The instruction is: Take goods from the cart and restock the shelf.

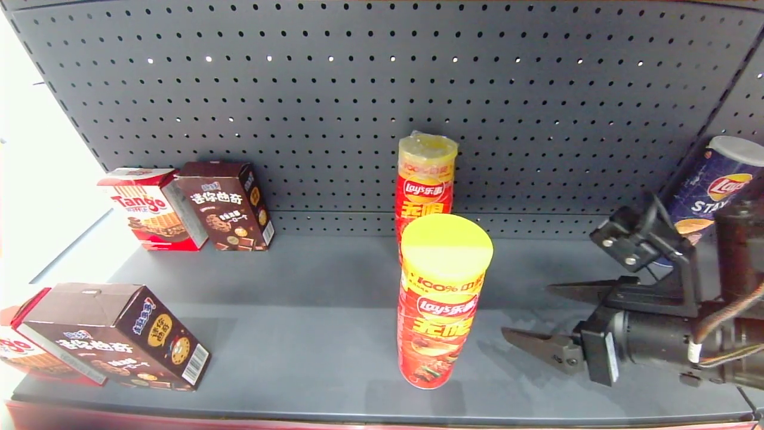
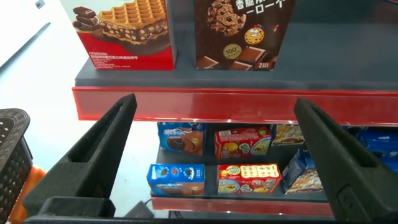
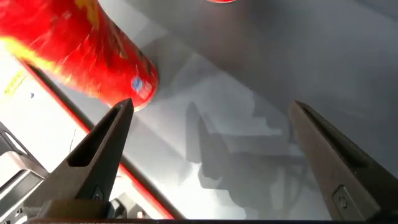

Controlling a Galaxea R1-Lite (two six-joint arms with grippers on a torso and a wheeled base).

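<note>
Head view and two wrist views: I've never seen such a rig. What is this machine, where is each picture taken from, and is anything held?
This is a two-armed robot restocking a shelf. The head view looks down from its head: a red chip can stands before a second red can, a blue can at the right, snack boxes at the left. The right end effector, a two-fingered claw, is open and empty beside the front can. The right wrist view looks out between its fingers at that can. The left wrist view shows the left end effector, open and empty, facing the shelf's red front edge.
</note>
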